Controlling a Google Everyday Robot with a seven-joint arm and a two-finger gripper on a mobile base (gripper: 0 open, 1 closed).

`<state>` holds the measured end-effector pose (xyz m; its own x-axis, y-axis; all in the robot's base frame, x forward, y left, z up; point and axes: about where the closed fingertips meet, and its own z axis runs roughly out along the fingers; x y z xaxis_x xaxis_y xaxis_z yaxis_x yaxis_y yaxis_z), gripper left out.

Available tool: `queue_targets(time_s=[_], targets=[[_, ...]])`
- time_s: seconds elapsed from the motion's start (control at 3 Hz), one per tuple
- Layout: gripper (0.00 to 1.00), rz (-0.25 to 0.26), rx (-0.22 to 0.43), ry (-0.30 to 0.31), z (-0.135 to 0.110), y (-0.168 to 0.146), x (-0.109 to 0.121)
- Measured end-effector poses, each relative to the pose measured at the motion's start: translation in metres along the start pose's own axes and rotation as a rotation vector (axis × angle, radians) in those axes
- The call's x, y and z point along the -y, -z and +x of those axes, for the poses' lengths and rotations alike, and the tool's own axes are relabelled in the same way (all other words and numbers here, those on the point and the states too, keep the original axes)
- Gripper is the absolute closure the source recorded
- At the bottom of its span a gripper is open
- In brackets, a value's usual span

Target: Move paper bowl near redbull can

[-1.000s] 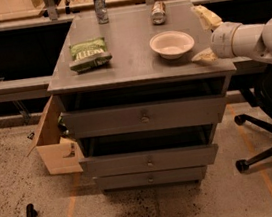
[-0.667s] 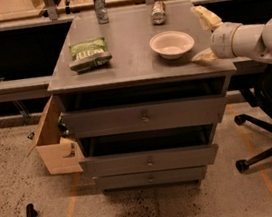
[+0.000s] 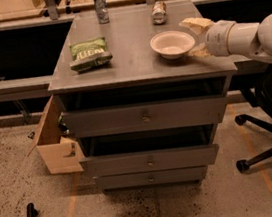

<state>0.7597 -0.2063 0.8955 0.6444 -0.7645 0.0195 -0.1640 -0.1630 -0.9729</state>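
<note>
Grey drawer cabinet (image 3: 131, 35), office chair (image 3: 265, 132) on its right. Gripper (image 3: 197, 37) at the top's right edge, fingers apart, just beside the paper bowl (image 3: 171, 44) (right side). Snack bag (image 3: 89, 54) sits left. Redbull can (image 3: 159, 12) lies on its side behind the bowl, grey can (image 3: 100, 5) back left.

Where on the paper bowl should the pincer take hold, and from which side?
Probably the wide rim of the paper bowl on the edge facing the pincer, approached from that side: the bowl sits upright and shallow, and the open pincer hangs beside that rim.
</note>
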Motion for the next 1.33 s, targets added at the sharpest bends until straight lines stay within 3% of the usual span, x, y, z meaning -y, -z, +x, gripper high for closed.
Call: queue_targets(time_s=[0.67,1.0,1.33], targets=[[0.85,-0.001,0.096,0.063,-0.003,-0.024,0.003],[1.0,-0.016,0.143,0.072,-0.003,-0.034,0.001],[1.0,-0.013,0.097,0.096,0.014,-0.04,0.01]])
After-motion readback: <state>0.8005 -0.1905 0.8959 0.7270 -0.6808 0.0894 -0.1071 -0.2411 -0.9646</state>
